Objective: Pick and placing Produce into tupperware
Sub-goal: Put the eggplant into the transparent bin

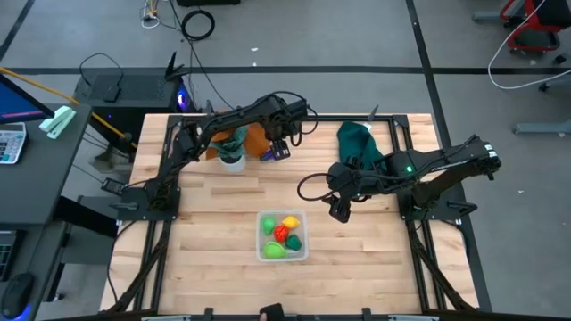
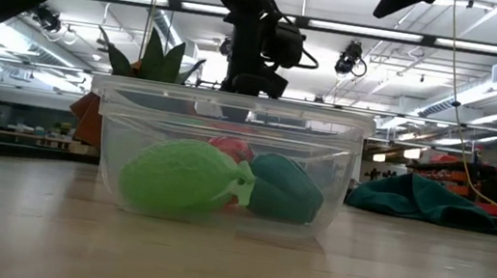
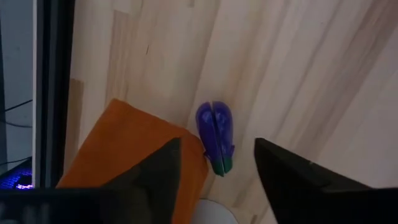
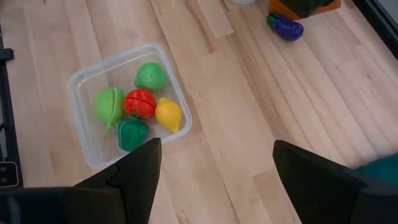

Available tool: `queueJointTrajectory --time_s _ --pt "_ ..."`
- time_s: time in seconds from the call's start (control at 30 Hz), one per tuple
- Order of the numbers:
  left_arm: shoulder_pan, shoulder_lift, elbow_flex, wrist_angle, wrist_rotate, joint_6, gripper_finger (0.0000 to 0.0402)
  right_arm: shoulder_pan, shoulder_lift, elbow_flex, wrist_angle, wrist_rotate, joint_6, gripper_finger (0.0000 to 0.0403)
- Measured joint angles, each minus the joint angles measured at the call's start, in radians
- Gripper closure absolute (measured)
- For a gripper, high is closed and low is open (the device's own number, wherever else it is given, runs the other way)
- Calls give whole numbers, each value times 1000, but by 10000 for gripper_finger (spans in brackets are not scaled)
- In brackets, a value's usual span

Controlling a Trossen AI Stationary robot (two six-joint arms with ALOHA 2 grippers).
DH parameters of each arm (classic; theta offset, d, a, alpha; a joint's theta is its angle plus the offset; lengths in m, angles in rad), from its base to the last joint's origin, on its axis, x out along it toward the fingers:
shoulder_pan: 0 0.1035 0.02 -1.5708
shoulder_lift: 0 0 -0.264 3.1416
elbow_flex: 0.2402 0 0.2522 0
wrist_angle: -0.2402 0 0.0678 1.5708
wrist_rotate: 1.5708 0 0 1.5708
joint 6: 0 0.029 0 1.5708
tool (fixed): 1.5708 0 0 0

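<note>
In the upper middle of the high view, my left gripper [image 1: 277, 145] hangs over the last loose piece — a small purple toy eggplant with a green stem cap [image 3: 215, 135], lying on the pale wooden table [image 1: 214, 223] just beside the edge of an orange cloth [image 3: 127, 152]. Its fingers stand apart with nothing between them, and in the left wrist view the eggplant sits in the gap between the two dark tips.

The clear, shallow plastic tupperware [image 1: 263, 252] sits lower centre in the high view, well apart from the eggplant, already holding five pieces: two light green, one dark green, one red, one yellow [image 4: 168, 114]. I judge this the final pick.

To do it well, I would descend straight down and centre the jaws across the eggplant's narrow width, not along its length. The cloth is the hazard — a finger landing on its edge could drag fabric into the grasp, so I would bias slightly away from it.

My right gripper [image 1: 340, 212] waits mid-right of the high view above bare table, partly open and empty.
</note>
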Motion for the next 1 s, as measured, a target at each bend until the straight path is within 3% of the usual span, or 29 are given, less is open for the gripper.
queueJointTrajectory --time_s 0.17,0.33,0.77,1.0 --pt "-21 5 0 5 -18 0 125 0 0 0 5 0 -2 133" --pt "-31 40 0 -14 -38 -4 91 0 0 0 9 1 -2 133" --pt "-46 117 -4 -49 -48 -54 94 0 0 0 13 1 5 133" --pt "-34 114 -63 -45 10 -53 95 0 0 0 13 1 8 133"
